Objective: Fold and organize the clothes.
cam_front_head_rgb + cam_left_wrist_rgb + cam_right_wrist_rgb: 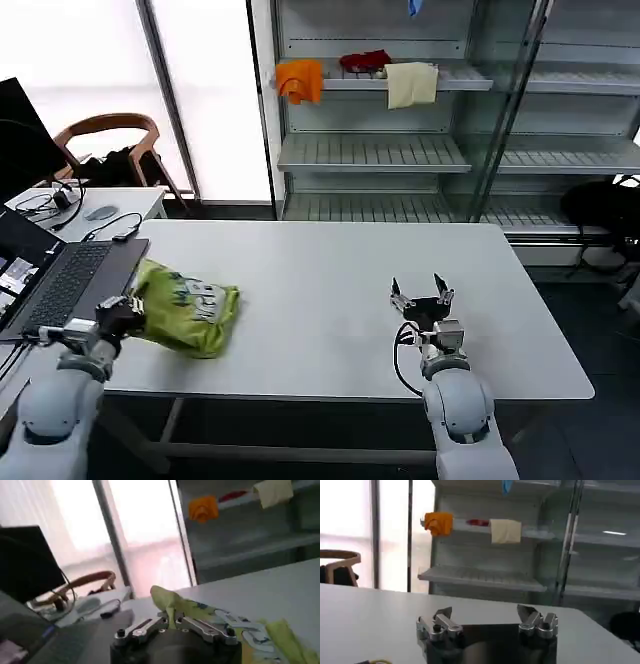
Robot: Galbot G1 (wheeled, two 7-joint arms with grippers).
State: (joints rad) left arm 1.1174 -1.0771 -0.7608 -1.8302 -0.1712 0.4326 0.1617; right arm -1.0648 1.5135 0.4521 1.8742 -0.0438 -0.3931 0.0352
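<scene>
White tabletop ran wide across the head view, most of its surface bare from centre to the right edge, with open room between the two arms. Behind it stood a shelving unit against the back wall; an orange cloth, a red cloth and a cream cloth hung or lay along one upper shelf. At the tabletop's left edge sat an open laptop, its keyboard just beside the task item. A wooden chair stood beyond a smaller side table at far left. The lime yellow-green T-shirt was folded fairly flat and held partly lifted by the left gripper over the left part of the tabletop, near the front edge, pale print facing up, well apart from the right arm. Left gripper was at the shirt's left edge, jaws closed on a fold of fabric; in the left wrist view a peak of green cloth rose from between the left gripper's fingers. Right gripper was over bare tabletop right of centre, near the front edge, jaws spread wide and holding nothing, as the right wrist view also showed.
</scene>
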